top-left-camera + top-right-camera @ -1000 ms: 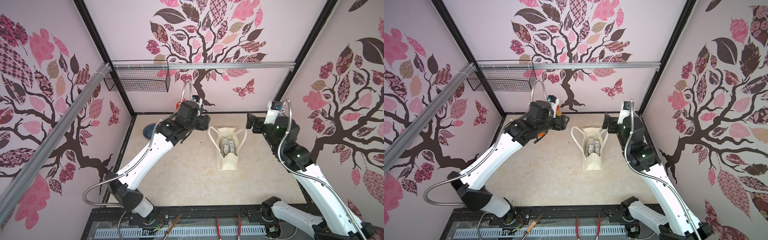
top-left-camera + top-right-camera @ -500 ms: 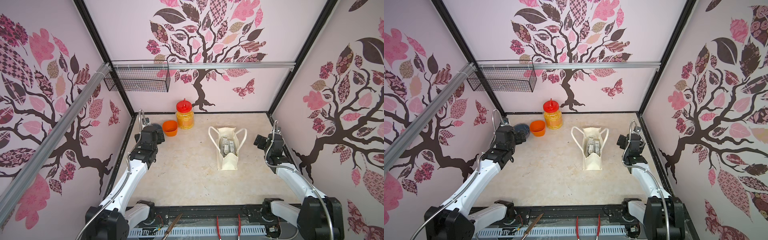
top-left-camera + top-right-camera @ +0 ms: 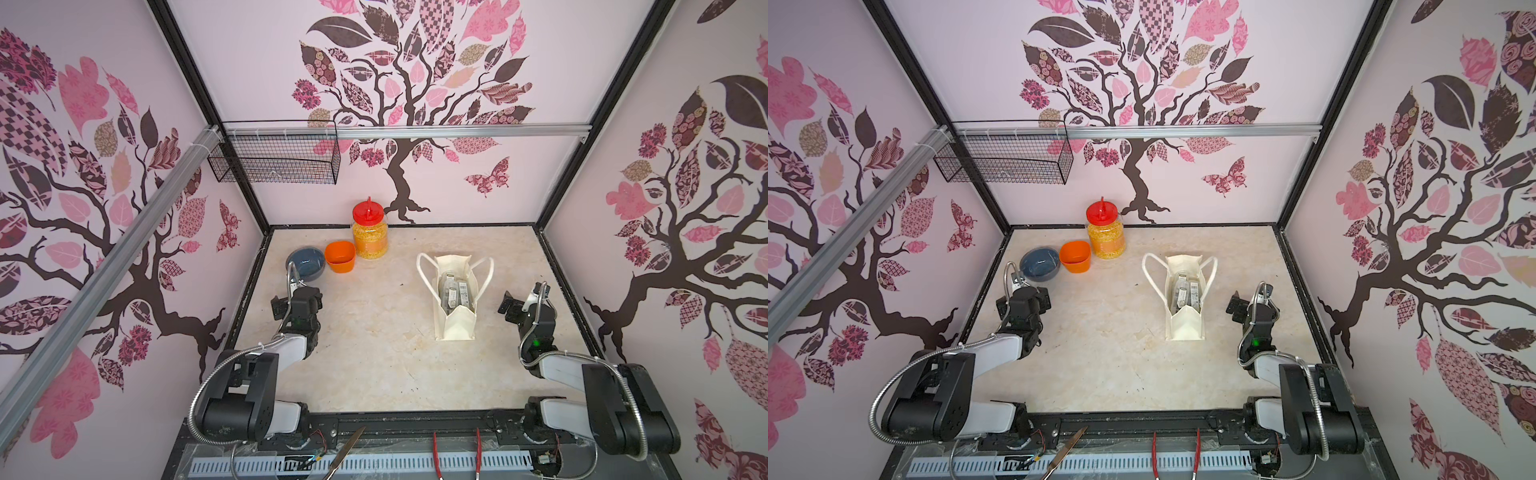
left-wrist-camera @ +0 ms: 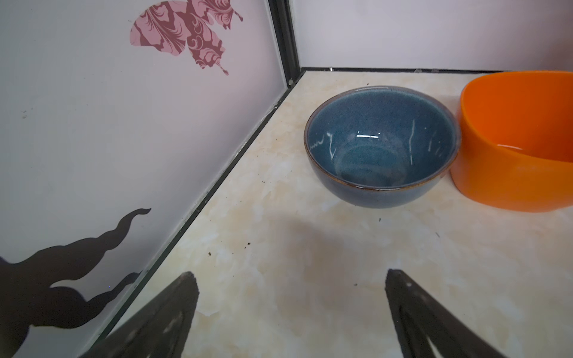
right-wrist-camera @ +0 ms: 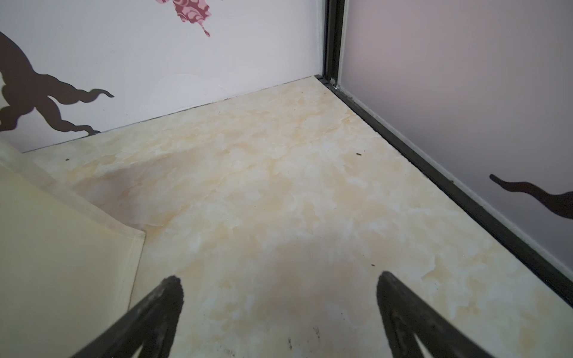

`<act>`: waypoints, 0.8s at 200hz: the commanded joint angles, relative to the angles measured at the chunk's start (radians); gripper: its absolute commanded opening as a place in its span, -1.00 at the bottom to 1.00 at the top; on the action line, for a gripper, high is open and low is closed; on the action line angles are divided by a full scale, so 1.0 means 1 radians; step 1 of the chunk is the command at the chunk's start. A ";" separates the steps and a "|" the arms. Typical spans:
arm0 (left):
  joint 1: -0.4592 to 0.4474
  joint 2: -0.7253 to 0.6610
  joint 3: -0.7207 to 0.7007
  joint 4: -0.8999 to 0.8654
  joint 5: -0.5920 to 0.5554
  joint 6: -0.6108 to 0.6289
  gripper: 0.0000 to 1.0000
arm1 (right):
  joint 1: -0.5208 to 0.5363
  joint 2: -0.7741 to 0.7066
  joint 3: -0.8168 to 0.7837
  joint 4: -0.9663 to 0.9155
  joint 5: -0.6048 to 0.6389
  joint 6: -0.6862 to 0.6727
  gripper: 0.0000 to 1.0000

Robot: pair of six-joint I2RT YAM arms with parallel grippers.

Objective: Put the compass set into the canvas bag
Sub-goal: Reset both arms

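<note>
The cream canvas bag (image 3: 455, 328) (image 3: 1185, 328) stands upright right of the table's middle, its mouth open and its two handles spread. The compass set (image 3: 455, 293) (image 3: 1185, 293), in clear packaging, lies inside it. My left gripper (image 3: 297, 299) (image 4: 290, 274) is open and empty, low by the left wall and far from the bag. It faces a blue bowl (image 4: 381, 145). My right gripper (image 3: 524, 299) (image 5: 279, 276) is open and empty over bare table just right of the bag, whose side (image 5: 62, 248) shows in the right wrist view.
A blue bowl (image 3: 305, 262), an orange cup (image 3: 340, 256) and a red-lidded jar of yellow grains (image 3: 370, 232) stand at the back left. A wire basket (image 3: 274, 153) hangs on the back wall. Walls close in the table on three sides.
Both arms have drawn back from high beside the bag and folded down toward the front corners. The left gripper has opened wider. The compass set has stayed in the bag.
</note>
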 commanded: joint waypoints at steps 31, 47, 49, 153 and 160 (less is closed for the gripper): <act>0.058 0.144 -0.044 0.355 0.235 0.009 0.95 | 0.002 0.212 -0.004 0.366 -0.145 -0.049 1.00; 0.065 0.174 -0.055 0.401 0.241 0.006 0.96 | 0.002 0.303 0.011 0.460 -0.170 -0.059 1.00; 0.065 0.172 -0.056 0.401 0.244 0.005 0.96 | 0.002 0.306 0.016 0.462 -0.176 -0.061 1.00; 0.078 0.176 -0.051 0.395 0.272 0.000 0.96 | 0.045 0.279 0.111 0.225 -0.149 -0.116 0.99; 0.078 0.174 -0.050 0.394 0.272 0.000 0.96 | 0.046 0.282 0.113 0.223 -0.149 -0.116 1.00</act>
